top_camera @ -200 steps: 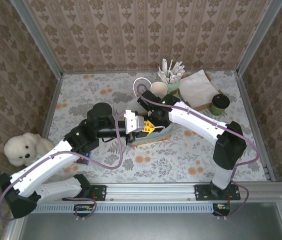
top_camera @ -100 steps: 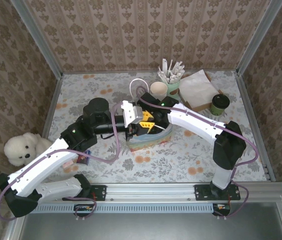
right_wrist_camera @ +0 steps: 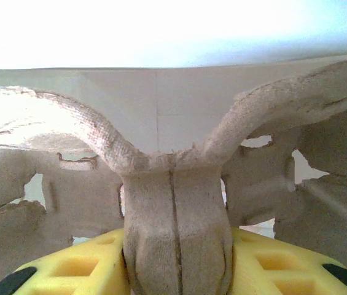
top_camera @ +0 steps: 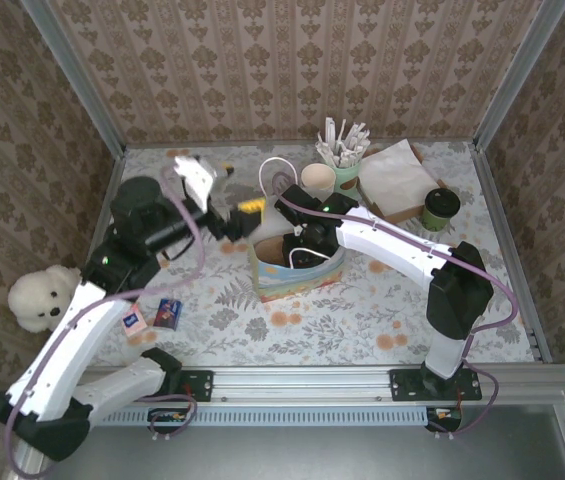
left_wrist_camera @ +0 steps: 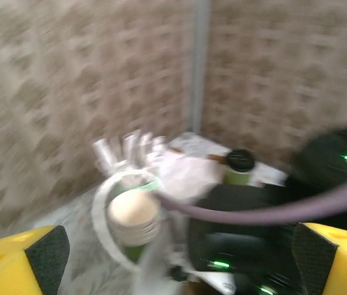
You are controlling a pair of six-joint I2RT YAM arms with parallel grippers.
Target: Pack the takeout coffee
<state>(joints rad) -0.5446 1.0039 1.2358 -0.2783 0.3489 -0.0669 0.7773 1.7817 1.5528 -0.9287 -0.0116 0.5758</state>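
Note:
The brown pulp carrier (right_wrist_camera: pixel 176 227) sits inside an open pastel bag (top_camera: pixel 292 283) at mid-table. My right gripper (right_wrist_camera: pixel 176 273) reaches down into the bag (right_wrist_camera: pixel 161 117) and is shut on the carrier's central post, yellow fingers (right_wrist_camera: pixel 69 270) on either side. From above, the right gripper (top_camera: pixel 300 252) is in the bag's mouth beside the carrier (top_camera: pixel 274 250). The cream paper cup (top_camera: pixel 317 178) stands behind the bag, free. My left gripper (top_camera: pixel 239 212) hangs open left of the bag, holding nothing. Its blurred wrist view shows wide-apart fingers (left_wrist_camera: pixel 13 264) and the cup (left_wrist_camera: pixel 133 209) ahead.
A green cup of white sticks (top_camera: pixel 343 160) stands next to the cream cup. A napkin stack (top_camera: pixel 397 180) and a dark-lidded green cup (top_camera: pixel 440 208) lie at the back right. Two small packets (top_camera: pixel 167 313) and a white teddy bear (top_camera: pixel 42 297) lie at the left.
My left gripper has opened, let go of the bag and swung back up and left. The bag has stayed upright. The right gripper stays inside it with the carrier.

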